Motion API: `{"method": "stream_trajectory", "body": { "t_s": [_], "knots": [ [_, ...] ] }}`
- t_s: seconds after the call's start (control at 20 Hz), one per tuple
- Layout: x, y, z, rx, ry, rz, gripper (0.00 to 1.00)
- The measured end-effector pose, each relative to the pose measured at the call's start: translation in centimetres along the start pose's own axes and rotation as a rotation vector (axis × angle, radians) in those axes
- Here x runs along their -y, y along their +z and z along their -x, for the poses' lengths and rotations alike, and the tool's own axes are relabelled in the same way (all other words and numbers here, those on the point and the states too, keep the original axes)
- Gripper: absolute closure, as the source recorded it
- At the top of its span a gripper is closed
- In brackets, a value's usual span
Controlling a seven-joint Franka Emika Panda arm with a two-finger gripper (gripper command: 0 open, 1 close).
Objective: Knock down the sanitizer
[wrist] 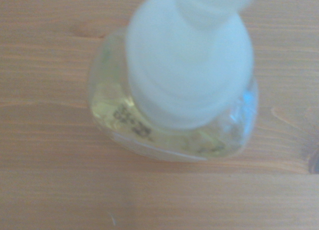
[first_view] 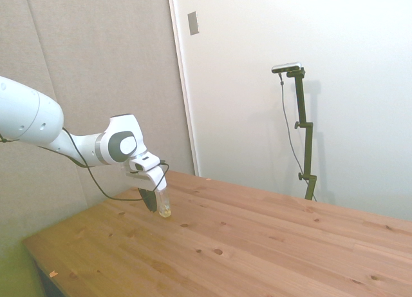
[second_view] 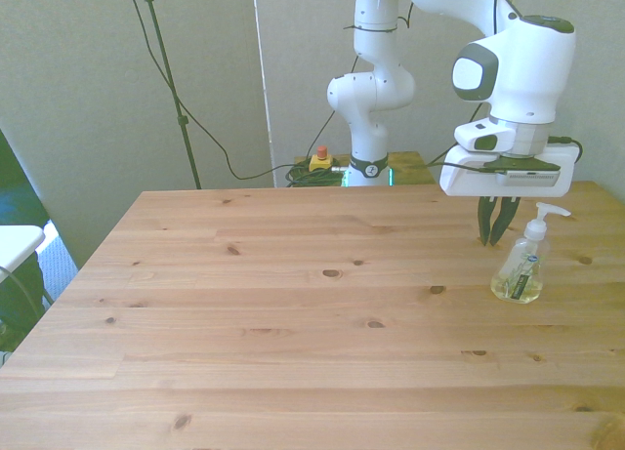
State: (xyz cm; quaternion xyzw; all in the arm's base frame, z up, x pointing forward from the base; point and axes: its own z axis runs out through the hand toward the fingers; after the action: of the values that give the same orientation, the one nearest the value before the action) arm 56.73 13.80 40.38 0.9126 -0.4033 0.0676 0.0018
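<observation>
1. Near the table's edge on the front view's right stands the sanitizer, upright, with yellowish liquid at its base and its white pump on top.
2. From my wrist it shows blurred, seen from above.
3. My claw hangs just beside the bottle, on the front view's left and a little behind it, fingers drawn nearly together at the tips, gripping nothing.
4. From the side, my claw partly covers the bottle.
</observation>
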Motion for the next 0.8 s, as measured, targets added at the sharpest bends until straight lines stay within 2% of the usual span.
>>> {"method": "stream_trajectory", "body": {
  "t_s": [0.3,0.8],
  "knots": [
    [2.2,0.9,0.2,-0.013,0.012,-0.01,1.0],
    [6.2,0.7,-3.3,-0.061,0.068,-0.039,1.0]
  ]
}}
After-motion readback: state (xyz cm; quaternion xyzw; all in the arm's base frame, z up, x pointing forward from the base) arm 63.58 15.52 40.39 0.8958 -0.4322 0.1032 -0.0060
